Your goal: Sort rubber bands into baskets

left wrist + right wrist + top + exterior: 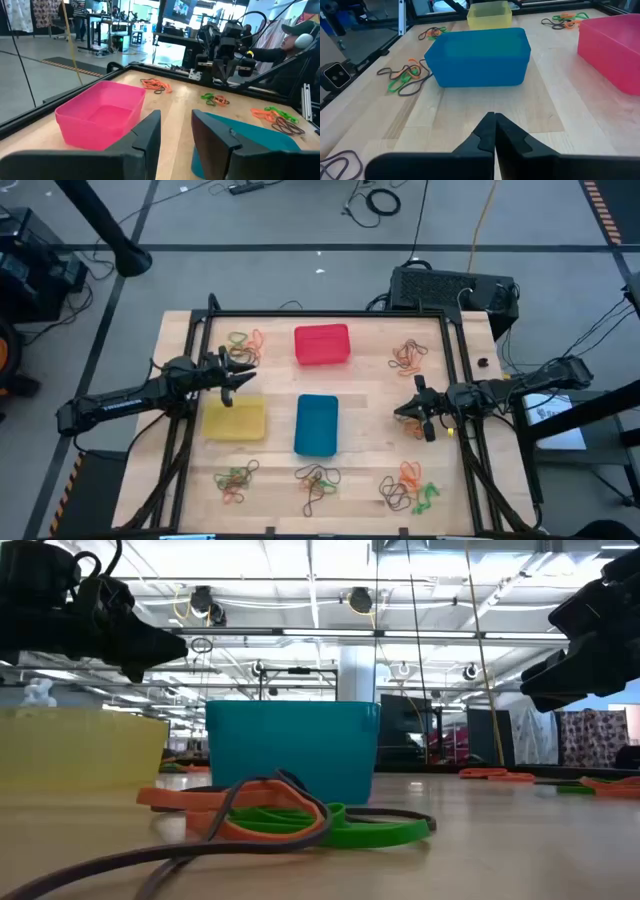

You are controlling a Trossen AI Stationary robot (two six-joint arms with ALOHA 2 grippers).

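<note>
Left gripper (176, 131) above the table, fingers apart, nothing between them

Red basket (100, 114) and blue basket (255, 142) lie just beyond; rubber bands (156, 85) scattered farther off; right gripper (222, 70) beyond them.

Baskets (320, 346): three. Rubber bands (318, 483): six heaps.

Wooden table (365, 395): baskets (317, 425), rubber bands (408, 486)

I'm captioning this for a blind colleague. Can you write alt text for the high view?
Seen from above, a wooden table holds a red basket, a blue basket and a yellow basket, with piles of rubber bands around them. The left gripper hangs open above the yellow basket; the right gripper is shut.
</note>
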